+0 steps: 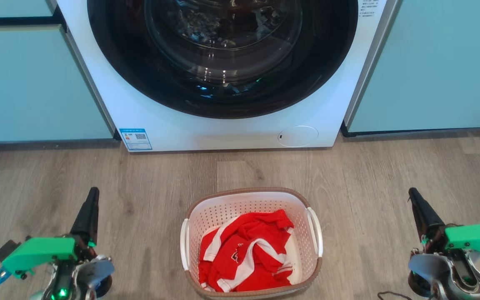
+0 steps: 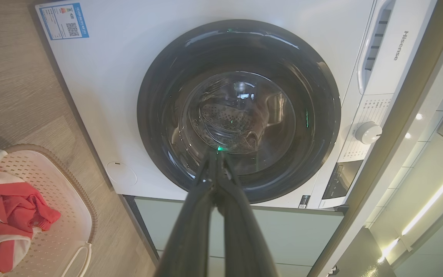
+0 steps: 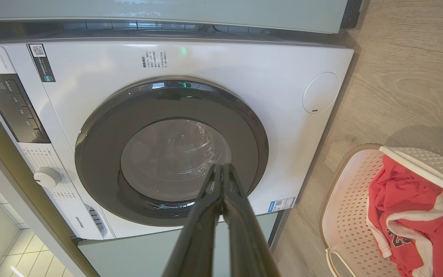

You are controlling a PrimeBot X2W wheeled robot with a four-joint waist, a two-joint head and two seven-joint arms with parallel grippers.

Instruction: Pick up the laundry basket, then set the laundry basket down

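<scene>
Left gripper [image 1: 91, 198]: both dark fingers are pressed together to the tips with nothing between them. It hangs high over the wooden floor [image 1: 390, 183], pointing at the washing machine [image 1: 223, 135].

Right gripper [image 1: 415, 199]: likewise pinched to a narrow point and empty, at matching height on the opposite side.

The laundry basket [image 1: 223, 211] stands upright on the floor between the two grippers and well apart from each. It sits a little before the machine's round door, with a red-and-white garment [image 1: 248, 254] heaped inside. Its white loop handles [image 1: 317, 233] are free on both sides.

Judgement: neither arm bears the basket. The scene fits a basket yet to be raised, and equally one lifted and put back down. The pictures do not settle which. Should a lift be due, it would call for parted fingers brought inward to the handles.
</scene>
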